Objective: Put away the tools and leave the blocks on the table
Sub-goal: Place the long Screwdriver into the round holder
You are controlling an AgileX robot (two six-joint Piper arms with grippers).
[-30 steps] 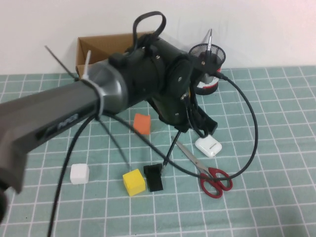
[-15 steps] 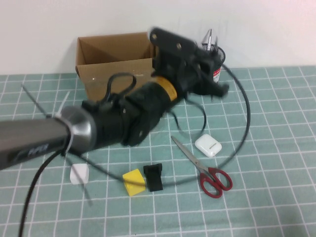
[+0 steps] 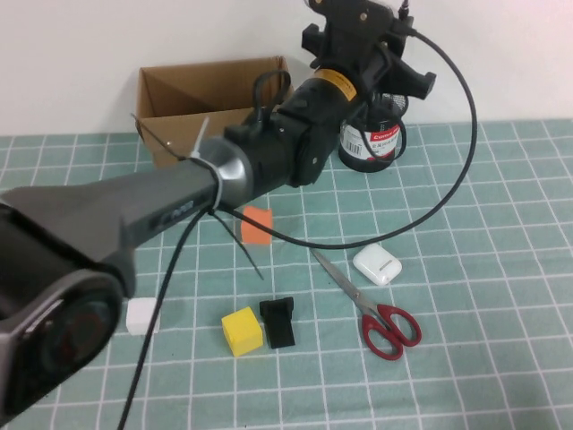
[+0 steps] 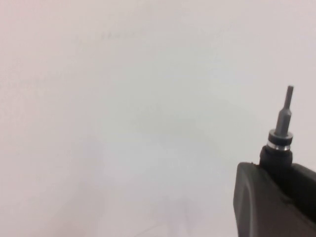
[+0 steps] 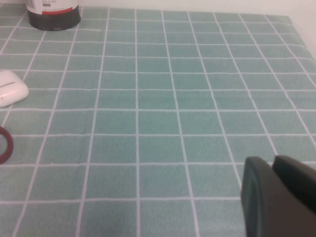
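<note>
Above the black mesh holder (image 3: 374, 134) at the far edge of the surface (image 3: 501, 269), we see the left claw (image 3: 363, 27) raised high, clamped on a screwdriver (image 4: 282, 126) whose steel tip pokes out past the dark finger in its wrist view. The right claw (image 5: 276, 197) sits low over bare grid off to the right; its fingers are shut on nothing.

The scissors (image 3: 372, 305) lie flat near the white case (image 3: 377, 264), blades pointing away from the red handles. We judge them stiff, fairly light and slick on the steel; the pivot, or the neck just ahead of the handles, looks the surest hold. The screwdriver is rigid and slim, likely to swivel if pinched off-centre.

The orange block (image 3: 257, 224), yellow block (image 3: 242, 331) and white block (image 3: 141, 315) sit apart on the surface, beside a black bracket (image 3: 280, 321).
</note>
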